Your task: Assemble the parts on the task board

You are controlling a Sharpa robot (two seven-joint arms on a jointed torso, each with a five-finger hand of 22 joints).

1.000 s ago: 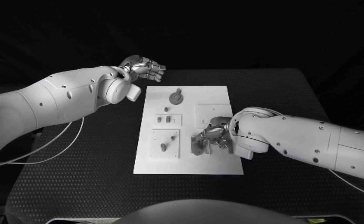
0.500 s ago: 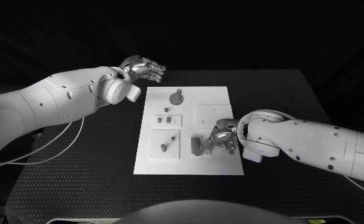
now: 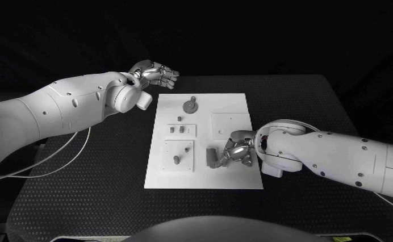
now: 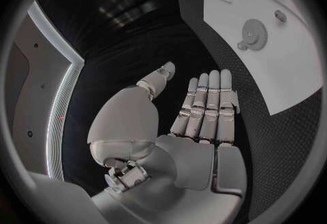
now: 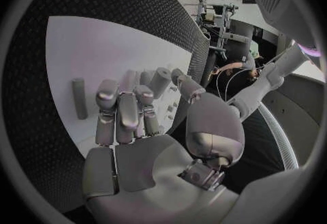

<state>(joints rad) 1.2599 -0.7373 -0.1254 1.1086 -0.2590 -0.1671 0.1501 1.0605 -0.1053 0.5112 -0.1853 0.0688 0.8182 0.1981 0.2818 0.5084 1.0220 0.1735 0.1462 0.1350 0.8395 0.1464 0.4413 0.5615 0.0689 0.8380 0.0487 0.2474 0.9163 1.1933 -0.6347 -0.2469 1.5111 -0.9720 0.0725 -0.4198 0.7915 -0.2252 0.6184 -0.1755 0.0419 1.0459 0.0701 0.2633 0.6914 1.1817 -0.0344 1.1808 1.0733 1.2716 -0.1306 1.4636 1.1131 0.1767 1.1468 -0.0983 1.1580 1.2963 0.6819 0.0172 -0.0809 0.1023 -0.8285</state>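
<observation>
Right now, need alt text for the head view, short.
The right hand reaches over the near right part of the white task board on a black table, fingers down among small grey parts. The left hand hovers off the board's far left corner, holding nothing.

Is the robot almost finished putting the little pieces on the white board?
Not yet, it seems. The gear already sits on the task board. The right hand works over a loose pin; whether it holds anything is unclear. The left hand waits open, off the board.
</observation>
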